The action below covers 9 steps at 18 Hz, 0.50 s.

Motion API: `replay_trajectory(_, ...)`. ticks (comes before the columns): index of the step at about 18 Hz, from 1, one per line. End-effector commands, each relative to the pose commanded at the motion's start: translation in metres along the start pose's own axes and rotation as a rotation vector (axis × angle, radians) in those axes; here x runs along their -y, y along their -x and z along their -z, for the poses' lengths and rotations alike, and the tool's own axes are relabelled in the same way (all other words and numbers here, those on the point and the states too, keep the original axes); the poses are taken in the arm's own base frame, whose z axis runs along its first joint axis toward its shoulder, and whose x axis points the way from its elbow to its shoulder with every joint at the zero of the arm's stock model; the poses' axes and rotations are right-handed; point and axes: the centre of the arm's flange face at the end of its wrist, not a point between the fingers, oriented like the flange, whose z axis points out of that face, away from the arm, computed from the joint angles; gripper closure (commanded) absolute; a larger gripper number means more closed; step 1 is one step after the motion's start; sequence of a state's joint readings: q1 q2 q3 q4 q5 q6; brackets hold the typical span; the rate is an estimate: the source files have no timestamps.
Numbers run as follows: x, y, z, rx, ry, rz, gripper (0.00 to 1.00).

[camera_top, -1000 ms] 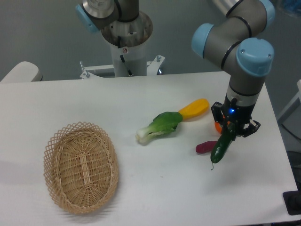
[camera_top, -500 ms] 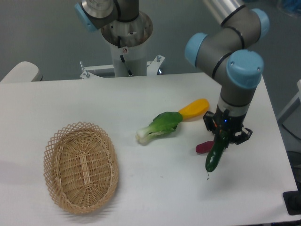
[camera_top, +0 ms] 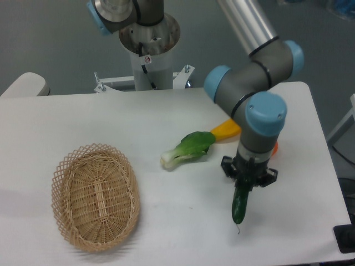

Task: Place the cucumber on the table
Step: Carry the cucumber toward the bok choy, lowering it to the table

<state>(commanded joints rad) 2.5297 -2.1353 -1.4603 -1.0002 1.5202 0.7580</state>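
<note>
The dark green cucumber hangs almost upright, its thin stem tip pointing down just above the white table. My gripper is shut on its upper end, right of the table's middle and toward the front. I cannot tell whether the tip touches the tabletop.
A light-green leafy vegetable lies left of the gripper, with a yellow-orange vegetable behind it. A bit of orange shows behind the arm. A woven wicker basket stands at the front left. The robot base stands at the back.
The arm has carried the cucumber leftward and toward the front, and lower. The purple eggplant seen earlier beside the gripper is now hidden behind the arm.
</note>
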Motion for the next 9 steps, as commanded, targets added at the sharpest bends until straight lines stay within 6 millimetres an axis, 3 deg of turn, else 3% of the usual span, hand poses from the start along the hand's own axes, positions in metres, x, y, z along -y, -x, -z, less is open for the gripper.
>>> replay_trajectory(7,0.021,-0.082,-0.034,-0.001,0.051,-0.079,0.81)
replay_trajectory(9,0.016,-0.095,-0.047,-0.005,0.057,-0.093,0.81)
